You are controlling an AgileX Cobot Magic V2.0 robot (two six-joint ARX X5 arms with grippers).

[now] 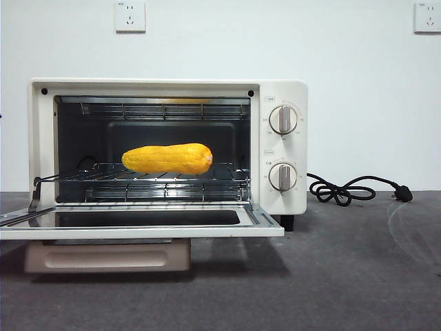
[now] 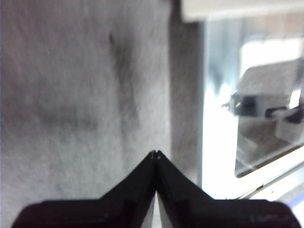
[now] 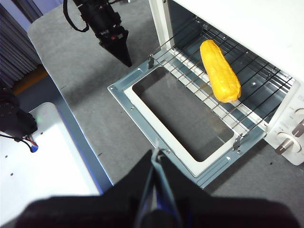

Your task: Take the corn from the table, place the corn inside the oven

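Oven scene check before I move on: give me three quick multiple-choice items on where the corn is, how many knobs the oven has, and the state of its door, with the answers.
1. Where does the corn lie?
A. On the table in front of the oven
B. On the wire rack inside the oven
C. On the lowered door

2. How many round knobs does the oven have on its front panel?
A. One
B. Two
C. Three

3. What state is the oven door in?
A. Fully shut
B. Removed and lying on the table beside the oven
C. Open, folded down flat

Answers:
1. B, the front view shows the cob resting lengthwise on the wire rack within the cavity.
2. B, two knobs sit one above the other beside the cavity.
3. C, the door lies level in front of the opening, its window facing up in the right wrist view.
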